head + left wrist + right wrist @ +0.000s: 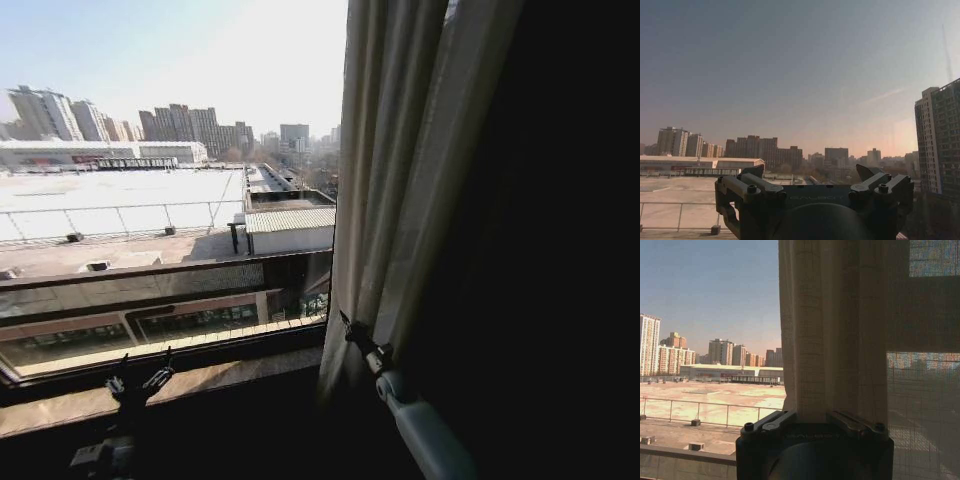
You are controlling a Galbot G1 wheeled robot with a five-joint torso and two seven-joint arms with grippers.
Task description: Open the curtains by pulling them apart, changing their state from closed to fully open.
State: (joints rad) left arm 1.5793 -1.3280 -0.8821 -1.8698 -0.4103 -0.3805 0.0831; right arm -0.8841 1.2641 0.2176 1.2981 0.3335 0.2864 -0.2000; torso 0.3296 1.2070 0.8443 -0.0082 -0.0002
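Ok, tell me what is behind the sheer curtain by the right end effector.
Through the curtain weave, faint building facades show. The gathered pleats hide the rest. The right end effector grips its folds.

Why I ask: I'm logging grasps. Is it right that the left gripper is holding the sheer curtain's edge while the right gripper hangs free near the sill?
The arms are swapped. In the head view, the right gripper is at the sheer curtain, whose fabric runs between its fingers in the right wrist view. The left gripper hangs free near the sill.
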